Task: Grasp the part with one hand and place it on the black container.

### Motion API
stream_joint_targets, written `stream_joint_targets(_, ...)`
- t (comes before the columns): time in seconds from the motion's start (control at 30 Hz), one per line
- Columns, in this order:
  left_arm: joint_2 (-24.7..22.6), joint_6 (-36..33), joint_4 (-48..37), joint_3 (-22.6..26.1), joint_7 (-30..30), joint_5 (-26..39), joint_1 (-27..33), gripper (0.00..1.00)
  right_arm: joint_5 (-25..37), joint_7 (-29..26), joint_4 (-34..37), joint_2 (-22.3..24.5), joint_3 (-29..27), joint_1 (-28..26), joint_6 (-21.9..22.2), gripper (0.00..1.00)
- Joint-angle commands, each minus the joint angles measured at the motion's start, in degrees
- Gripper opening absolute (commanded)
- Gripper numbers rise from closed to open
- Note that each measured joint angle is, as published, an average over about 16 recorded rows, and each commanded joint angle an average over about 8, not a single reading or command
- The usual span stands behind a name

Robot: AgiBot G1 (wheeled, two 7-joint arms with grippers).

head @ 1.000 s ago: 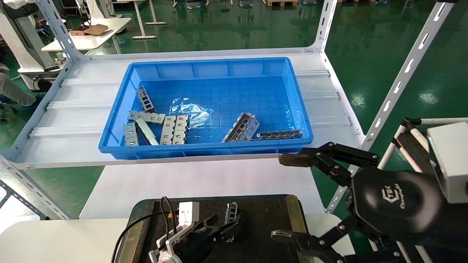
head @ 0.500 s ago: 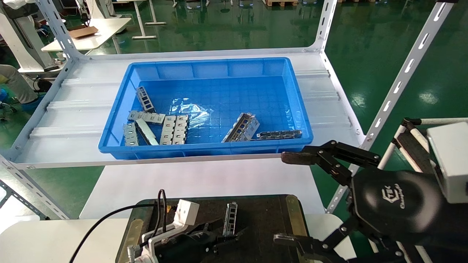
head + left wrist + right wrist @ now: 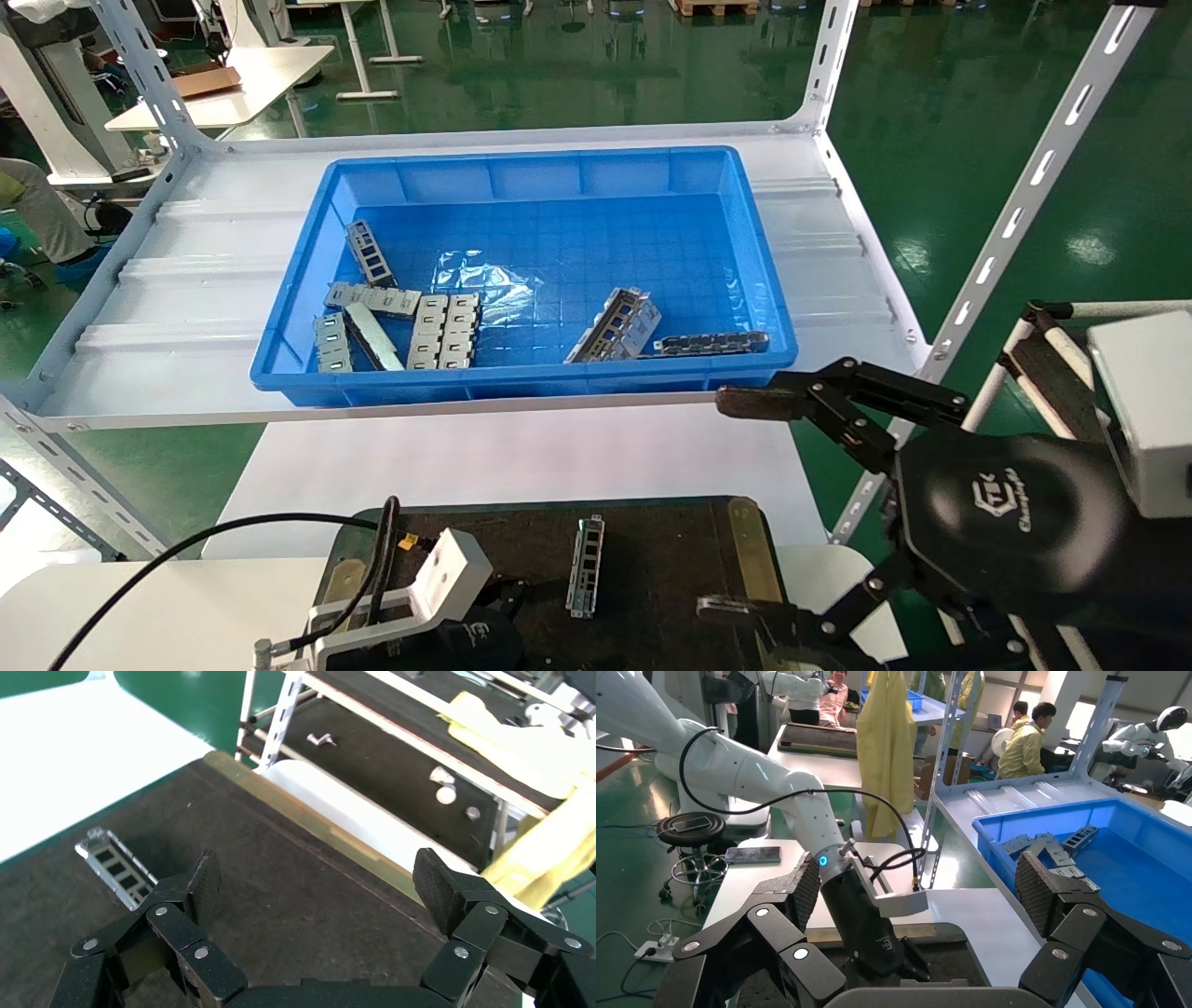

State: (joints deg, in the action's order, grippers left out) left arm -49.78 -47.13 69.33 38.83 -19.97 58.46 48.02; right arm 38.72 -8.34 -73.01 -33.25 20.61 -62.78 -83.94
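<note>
Left pincer (image 3: 313, 888): fingers spread wide, nothing held; seen low in the head view at about 7 o'clock, over the near edge of the black container (image 3: 652, 540).

Part (image 3: 585, 565): laid flat on the black container's dark surface, free of the pincer. From the left pincer it lies at roughly 1 o'clock in the head view, near but apart. Long axis runs about 12 to 6 o'clock, cut-outs facing up. In the left wrist view the part (image 3: 116, 869) is found just beyond one fingertip.

Placement is judged done.

Right pincer (image 3: 745, 503): fingers open, empty, parked at 4 o'clock; farther from the part than the left.

Blue bin (image 3: 279, 373): on the shelf at 12 o'clock, other stamped pieces inside.
</note>
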Motion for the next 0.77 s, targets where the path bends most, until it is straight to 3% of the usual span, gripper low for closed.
stream_joint_targets(0.03,0.59,-2.21,-0.11,-0.57,2.11,-0.55,0.52,1.00,0.00,0.00,0.00,0.00,0.00,0.00,0.00,1.00)
stream_joint_targets(0.37,5.03,-8.57,2.27,-1.84,3.00,-2.79,2.07,1.00,-0.01,0.00,0.00,0.00,0.01,0.00,0.00,1.00)
stream_joint_targets(0.77,8.26,-9.89,4.65,-3.17,1.74,-4.85,1.92,1.00,-0.01,0.01,0.00,0.01,0.02,0.00,0.01,1.00)
